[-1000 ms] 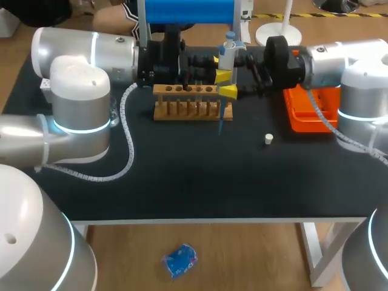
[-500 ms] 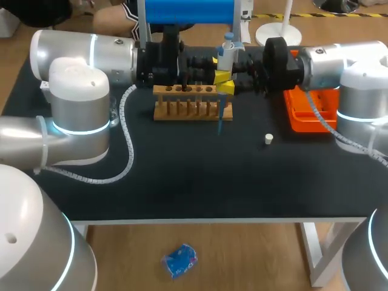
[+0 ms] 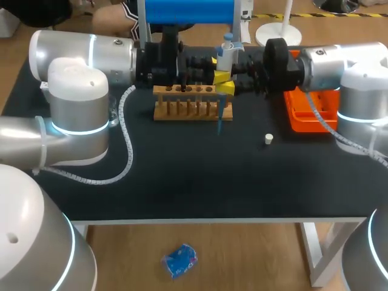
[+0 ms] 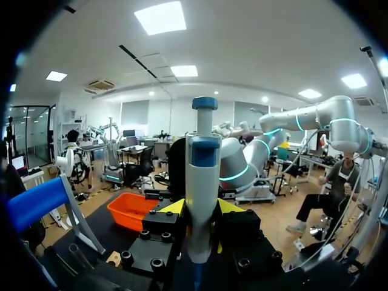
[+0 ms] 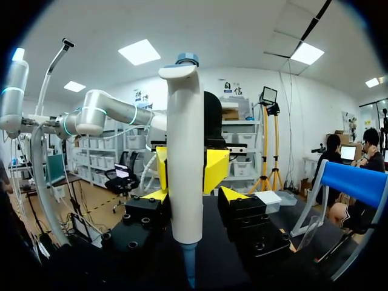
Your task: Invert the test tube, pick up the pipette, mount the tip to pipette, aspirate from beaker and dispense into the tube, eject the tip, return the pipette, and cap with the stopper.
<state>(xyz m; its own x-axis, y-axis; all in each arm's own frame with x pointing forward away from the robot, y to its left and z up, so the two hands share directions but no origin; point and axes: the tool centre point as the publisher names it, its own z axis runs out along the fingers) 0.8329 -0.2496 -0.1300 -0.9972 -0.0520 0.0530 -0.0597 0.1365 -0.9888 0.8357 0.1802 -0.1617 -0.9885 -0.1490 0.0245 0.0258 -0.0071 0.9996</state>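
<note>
The white and blue pipette (image 3: pixel 226 51) stands upright over the right end of the wooden test tube rack (image 3: pixel 185 104), with its blue tip (image 3: pixel 219 124) hanging in front of the rack. My left gripper (image 3: pixel 215 61) comes in from the left and is shut on the pipette (image 4: pixel 203 182). From the right, my right gripper (image 3: pixel 224 82) has its yellow fingertips closing on the pipette (image 5: pixel 185 151) from both sides. In each wrist view, that gripper's two fingers flank the body. The small white stopper (image 3: pixel 268 139) lies on the mat to the right.
An orange tray (image 3: pixel 312 109) sits at the right behind the right arm. The blue pipette stand (image 3: pixel 191 11) rises at the back. My left arm's cable (image 3: pixel 127 145) loops over the mat at the left. Black mat in front of the rack is bare.
The right gripper's yellow fingertips stood apart around the pipette a second ago and are now closing onto it. The left gripper and the pipette have stayed in place.
</note>
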